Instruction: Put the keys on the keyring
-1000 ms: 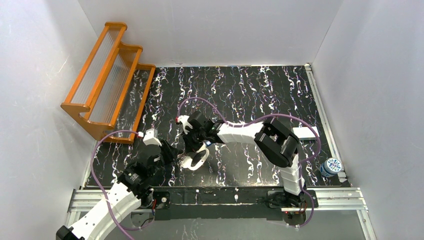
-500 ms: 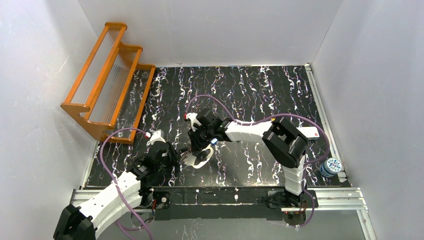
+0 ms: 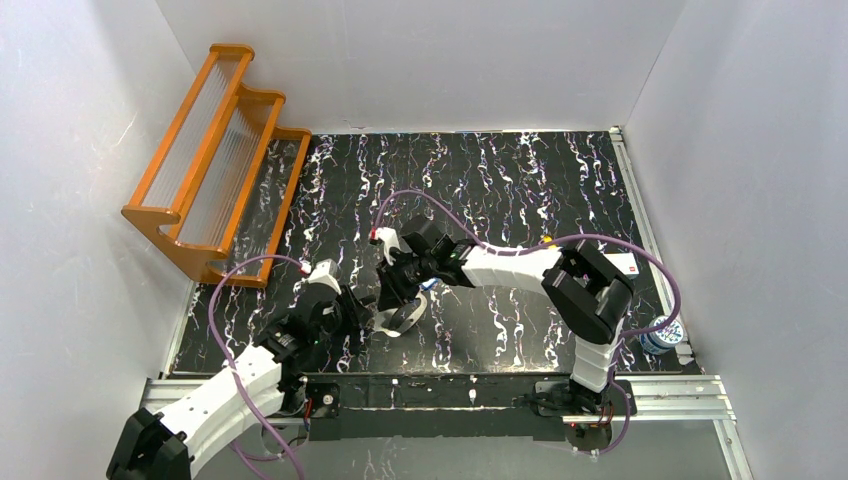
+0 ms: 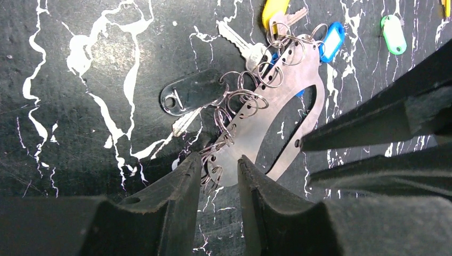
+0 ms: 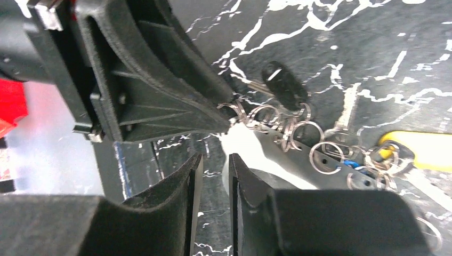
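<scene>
The keyring (image 4: 277, 114), a flat silver oval plate edged with small split rings, lies on the black marbled mat (image 3: 520, 180). Keys hang on its rings: a black-headed one (image 4: 191, 96), a yellow one (image 4: 274, 9) and a blue tag (image 4: 331, 40). A green tag (image 4: 393, 34) lies apart from them. My left gripper (image 4: 219, 162) stands open by a narrow gap, with the plate's near end and its rings between the fingertips. My right gripper (image 5: 215, 160) is open and empty, and its tips sit beside the bright plate (image 5: 250, 152). Both grippers meet over the keyring (image 3: 402, 318).
An orange wooden rack (image 3: 215, 160) stands at the back left. A small blue-and-white tub (image 3: 662, 333) sits on the mat at the right, near a white box (image 3: 618, 265). The left gripper's body (image 5: 154, 90) fills the upper left of the right wrist view.
My right gripper has opened and let go of the keyring. The left arm has swung right towards the keyring, and its jaws have narrowed a little.
</scene>
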Controlling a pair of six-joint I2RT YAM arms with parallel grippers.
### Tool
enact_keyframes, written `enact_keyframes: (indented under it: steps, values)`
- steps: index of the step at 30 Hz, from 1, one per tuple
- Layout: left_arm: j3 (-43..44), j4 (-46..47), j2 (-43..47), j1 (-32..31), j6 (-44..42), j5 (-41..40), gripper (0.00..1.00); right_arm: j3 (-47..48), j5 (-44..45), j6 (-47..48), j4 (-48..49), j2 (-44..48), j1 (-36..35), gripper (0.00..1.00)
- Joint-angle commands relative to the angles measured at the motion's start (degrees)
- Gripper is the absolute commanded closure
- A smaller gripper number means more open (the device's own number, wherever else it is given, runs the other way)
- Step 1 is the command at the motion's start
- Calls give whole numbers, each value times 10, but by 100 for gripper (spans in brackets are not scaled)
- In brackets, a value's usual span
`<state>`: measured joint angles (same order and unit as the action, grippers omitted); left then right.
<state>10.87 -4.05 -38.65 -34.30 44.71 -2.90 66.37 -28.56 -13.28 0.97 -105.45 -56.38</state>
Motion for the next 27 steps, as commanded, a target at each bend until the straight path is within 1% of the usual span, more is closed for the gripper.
enact_keyframes:
  steps: [1, 5, 8, 13, 16, 18, 20, 24, 27]
  values:
    - [18, -19, 15, -2, -19, 3, 70, -9, -91, 24, 48, 9, -5, 69]
    - [39, -64, 63, -2, -19, -48, 69, -3, -94, 60, 51, 3, -21, 66]
    - [64, -115, 100, -2, -16, -98, 68, 9, -82, 87, 47, -6, -33, 64]
    - [124, -229, 160, -2, 20, -209, 65, 42, -62, 127, 28, -32, -54, 62]
    - [139, -264, 195, -2, 46, -251, 64, 56, -52, 132, 23, -47, -60, 62]
    - [151, -283, 213, -2, 60, -266, 63, 67, -42, 132, 16, -57, -62, 62]
    - [163, -300, 228, -2, 68, -277, 62, 79, -33, 151, 7, -67, -63, 61]
    - [173, -307, 247, -2, 66, -280, 61, 97, -18, 172, -9, -84, -66, 61]
    - [171, -306, 249, -2, 67, -278, 59, 94, -10, 195, -31, -84, -66, 61]
